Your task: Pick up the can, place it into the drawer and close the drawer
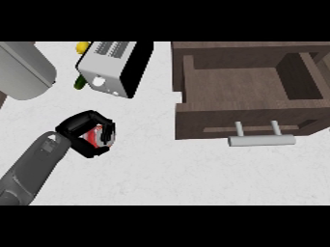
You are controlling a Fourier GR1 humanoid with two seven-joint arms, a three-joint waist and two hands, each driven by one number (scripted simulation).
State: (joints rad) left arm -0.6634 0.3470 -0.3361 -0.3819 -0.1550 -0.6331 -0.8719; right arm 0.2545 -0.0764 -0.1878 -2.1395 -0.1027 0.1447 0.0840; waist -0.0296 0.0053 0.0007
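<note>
can [95, 135]: red and silver, mostly hidden by curled fingers, well left of the drawer
drawer [246, 87]: brown wood, pulled open, silver handle

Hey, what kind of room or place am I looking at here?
Most likely a kitchen counter. A toaster stands on the pale countertop, an open wooden drawer with a metal handle sits beside it, and the left hand is curled round a red can.
</note>
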